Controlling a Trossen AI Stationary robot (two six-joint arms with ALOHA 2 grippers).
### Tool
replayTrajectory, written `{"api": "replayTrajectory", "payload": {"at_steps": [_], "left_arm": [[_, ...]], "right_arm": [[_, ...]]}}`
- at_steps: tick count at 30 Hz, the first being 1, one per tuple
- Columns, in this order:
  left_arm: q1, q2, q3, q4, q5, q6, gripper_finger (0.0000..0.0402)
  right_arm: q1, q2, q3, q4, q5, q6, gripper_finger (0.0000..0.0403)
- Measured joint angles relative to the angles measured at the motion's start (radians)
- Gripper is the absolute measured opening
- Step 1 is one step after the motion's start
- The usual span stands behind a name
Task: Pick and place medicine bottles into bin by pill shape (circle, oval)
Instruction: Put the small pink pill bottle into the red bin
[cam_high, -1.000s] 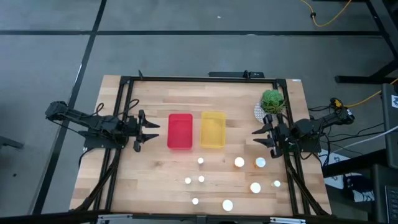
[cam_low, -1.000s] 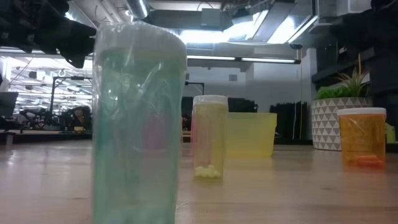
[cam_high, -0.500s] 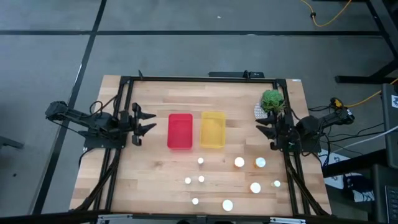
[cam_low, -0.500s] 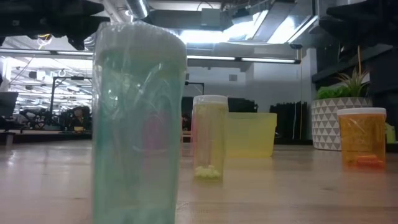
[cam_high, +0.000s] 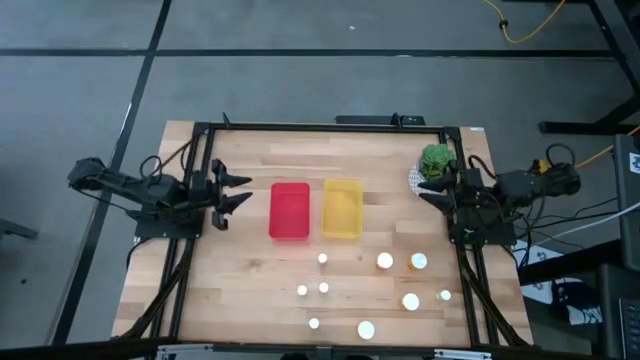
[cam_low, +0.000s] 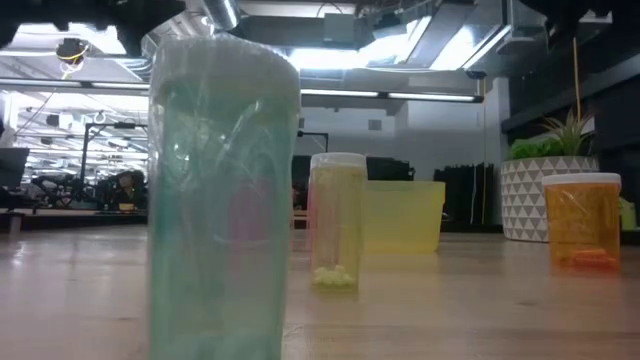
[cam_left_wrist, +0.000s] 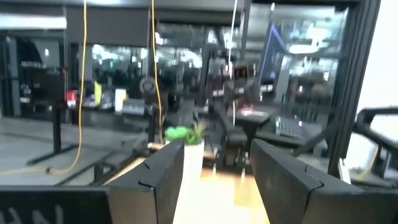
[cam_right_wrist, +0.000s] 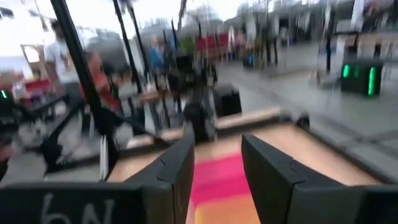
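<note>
Task progress, judged from the table as it lies: nothing is sorted yet. In the high view the red bin (cam_high: 290, 211) and the yellow bin (cam_high: 342, 208) stand side by side at mid-table, and both appear empty, though their insides are too small to be certain of.

Nine white-capped medicine bottles (cam_high: 385, 261) are counted on the near half of the table, all well apart from the bins. Three lie in a row just near of the yellow bin and to its right; two small ones sit left of centre; two more lie toward the right edge; two are nearest the front edge. In the low view a pale green bottle (cam_low: 222, 200) fills the foreground, a slim bottle with yellow pills (cam_low: 337, 222) stands behind it, and an orange bottle (cam_low: 581, 222) stands at right. Pill shapes cannot be read with confidence.

The left gripper (cam_high: 228, 190) is held left of the red bin, fingers spread, nothing between them. The right gripper (cam_high: 437, 195) is held at the right edge, just beside the potted plant (cam_high: 437, 160); in its wrist view the fingers are seen parted and nothing is grasped.

All nine picks and placements are judged to remain.
</note>
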Motion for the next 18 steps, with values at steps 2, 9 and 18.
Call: {"api": "replayTrajectory", "payload": {"at_steps": [2, 9, 18], "left_arm": [[0.0, 0.074, 0.054, -0.039, -0.003, -0.001, 0.0179], [0.006, 0.313, 0.237, -0.191, -0.053, -0.027, 0.0179], [0.1, 0.585, 0.362, -0.253, 0.026, -0.033, 0.0179]], "right_arm": [[0.0, 0.061, 0.087, -0.13, -0.027, 0.051, 0.0135], [0.0, 0.275, 0.316, -0.505, -0.078, 0.289, 0.0135], [0.0, 0.491, 0.403, -0.68, -0.29, 0.44, 0.0135]]}}
